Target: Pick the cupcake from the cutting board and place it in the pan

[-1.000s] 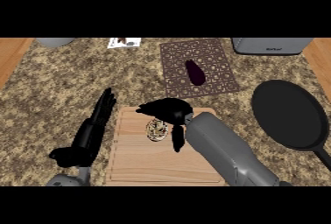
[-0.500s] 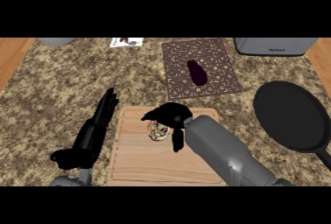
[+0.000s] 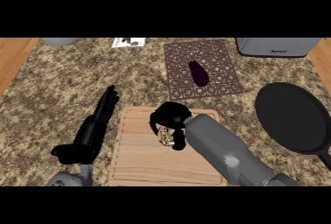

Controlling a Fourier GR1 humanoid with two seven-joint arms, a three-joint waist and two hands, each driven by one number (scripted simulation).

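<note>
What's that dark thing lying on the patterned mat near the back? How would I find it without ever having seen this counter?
Start at the brown lattice mat at the back of the speckled counter, beyond the wooden cutting board. On the mat lies a small eggplant, long and glossy, dark purple. It is the only thing on the mat, and much smaller than the round black pan to the right.

Speckled stone counter (image 3: 51, 92), wooden cutting board (image 3: 139, 162), black pan (image 3: 294, 118), brown lattice mat (image 3: 216, 83), grey appliance (image 3: 278, 46)
</note>
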